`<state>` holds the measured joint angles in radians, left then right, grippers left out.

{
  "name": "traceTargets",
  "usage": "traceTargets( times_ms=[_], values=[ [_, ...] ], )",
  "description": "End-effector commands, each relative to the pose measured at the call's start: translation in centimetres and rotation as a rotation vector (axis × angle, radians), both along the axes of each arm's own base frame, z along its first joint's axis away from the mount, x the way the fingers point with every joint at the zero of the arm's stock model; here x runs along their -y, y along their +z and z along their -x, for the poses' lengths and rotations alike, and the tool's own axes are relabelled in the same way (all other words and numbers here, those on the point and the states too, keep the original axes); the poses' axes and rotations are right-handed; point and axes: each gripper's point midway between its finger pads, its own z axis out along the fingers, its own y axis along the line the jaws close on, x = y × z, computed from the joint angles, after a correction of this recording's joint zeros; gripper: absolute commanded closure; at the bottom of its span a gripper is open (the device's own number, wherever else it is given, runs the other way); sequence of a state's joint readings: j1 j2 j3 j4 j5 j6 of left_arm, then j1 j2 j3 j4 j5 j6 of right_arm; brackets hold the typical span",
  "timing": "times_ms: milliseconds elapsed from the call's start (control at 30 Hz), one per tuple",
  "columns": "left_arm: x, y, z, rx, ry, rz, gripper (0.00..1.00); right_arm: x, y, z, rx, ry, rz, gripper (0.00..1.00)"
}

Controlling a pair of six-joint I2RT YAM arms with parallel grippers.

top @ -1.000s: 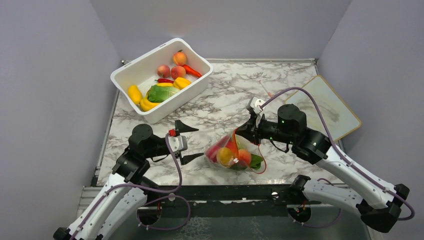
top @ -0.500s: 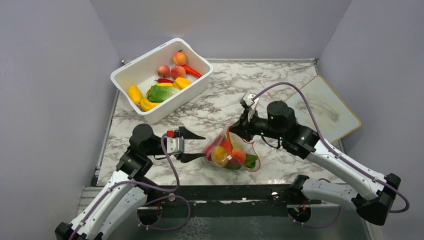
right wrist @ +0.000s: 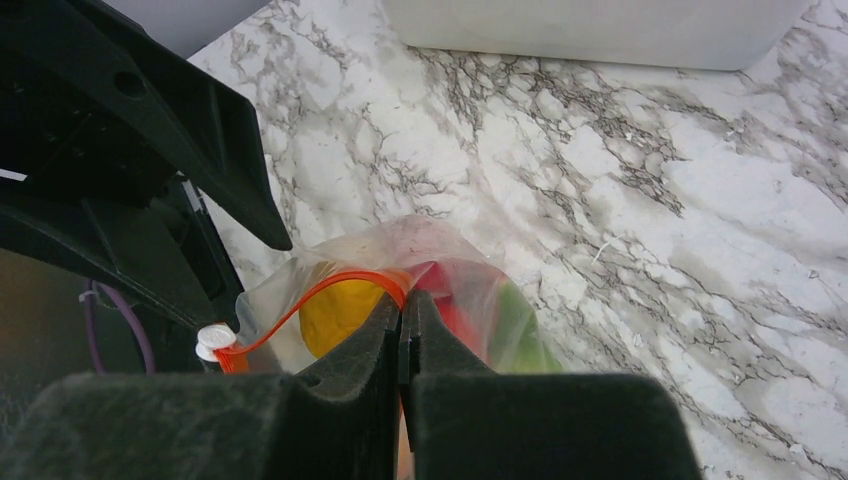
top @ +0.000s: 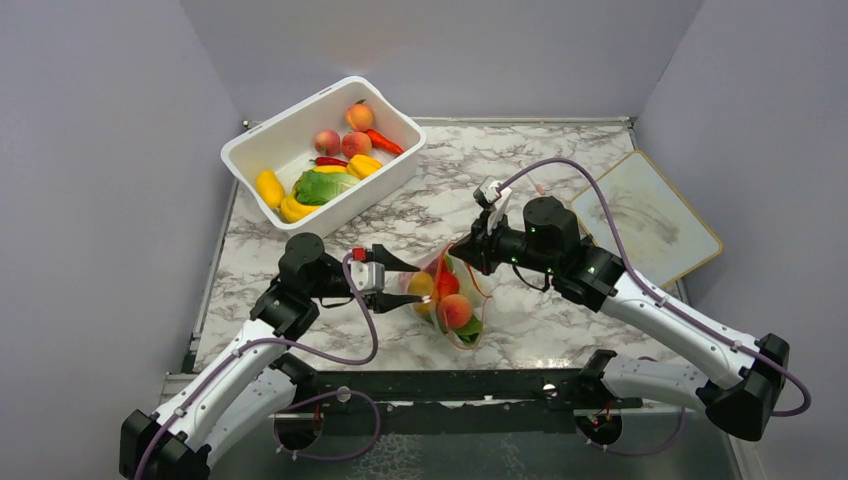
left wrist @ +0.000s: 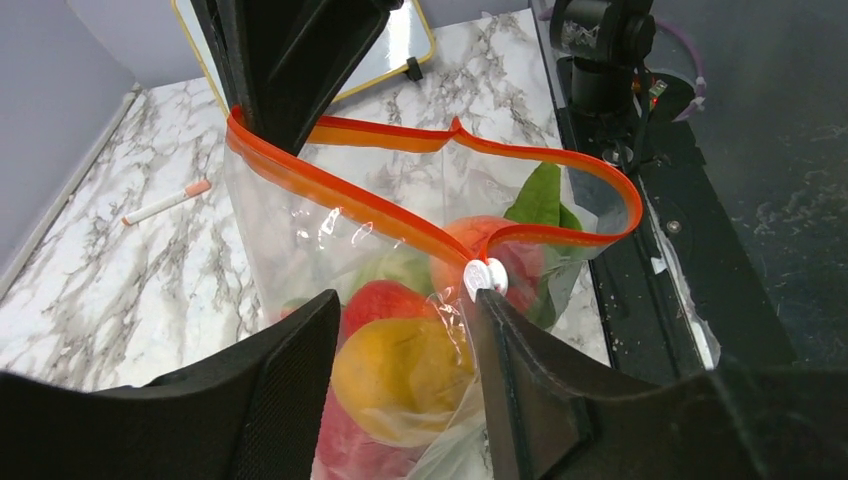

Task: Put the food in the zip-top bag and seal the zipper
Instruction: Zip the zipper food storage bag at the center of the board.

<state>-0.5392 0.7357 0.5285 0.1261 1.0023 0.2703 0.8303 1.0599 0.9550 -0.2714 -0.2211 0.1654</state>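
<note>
The clear zip-top bag [top: 452,305] hangs by its mouth over the marble table, holding a yellow-orange fruit [left wrist: 400,375], red fruits and a green leaf. My right gripper [top: 466,251] is shut on the orange-red zipper strip [right wrist: 330,288] at the bag's far end. My left gripper [top: 408,286] is open, its fingers [left wrist: 290,370] on either side of the bag's near end, around the yellow fruit. The white slider [left wrist: 485,277] sits on the strip right at the tip of one left finger. The mouth [left wrist: 440,135] gapes open past the slider.
The white tub [top: 300,222] at back left holds more food: peaches, peppers, a green cabbage [top: 325,185]. A framed board [top: 650,215] lies at the right edge. A small white stick [left wrist: 165,203] lies on the table behind the bag.
My right gripper has carried the bag's mouth left. My left gripper has moved right, from beside the bag to straddling its near end by the slider.
</note>
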Motion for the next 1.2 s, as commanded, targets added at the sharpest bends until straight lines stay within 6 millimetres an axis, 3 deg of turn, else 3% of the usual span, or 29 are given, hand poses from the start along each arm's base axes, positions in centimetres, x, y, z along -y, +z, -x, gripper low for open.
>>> traceTargets(
  times_ms=[0, 100, 233, 367, 633, 667, 867, 1000, 1167],
  values=[
    [0.3, 0.0, 0.7, 0.083, -0.066, 0.014, 0.4, -0.6, 2.2, -1.0, 0.056, -0.027, -0.06, 0.99],
    [0.1, -0.5, 1.1, 0.089, -0.081, 0.001, 0.33, -0.6, 1.7, -1.3, 0.049, -0.041, -0.052, 0.99],
    [-0.2, -1.3, 1.7, 0.074, -0.092, -0.019, 0.32, -0.4, 1.3, -1.9, 0.042, -0.079, -0.043, 0.99],
    [0.0, -1.7, 2.0, 0.045, -0.121, -0.023, 0.38, -0.4, 1.4, -2.0, 0.041, -0.084, -0.048, 0.99],
    [0.7, -1.7, 0.5, 0.05, -0.107, -0.029, 0.48, -0.8, 1.6, -1.8, 0.019, -0.077, -0.079, 0.99],
    [0.8, -1.8, 0.4, 0.053, -0.108, -0.031, 0.51, -0.9, 1.5, -1.8, 0.014, -0.074, -0.082, 0.99],
    [0.6, -1.0, 0.4, 0.138, -0.101, -0.015, 0.97, -1.3, 1.4, -1.3, -0.02, -0.051, -0.087, 0.99],
    [0.4, -0.6, 0.1, 0.15, -0.071, -0.011, 1.0, -1.3, 1.2, -0.9, -0.031, -0.038, -0.086, 0.98],
    [0.5, -0.3, -0.7, 0.107, -0.026, -0.016, 1.0, 0.3, 1.6, -1.1, 0.015, -0.098, -0.097, 0.81]
  ],
)
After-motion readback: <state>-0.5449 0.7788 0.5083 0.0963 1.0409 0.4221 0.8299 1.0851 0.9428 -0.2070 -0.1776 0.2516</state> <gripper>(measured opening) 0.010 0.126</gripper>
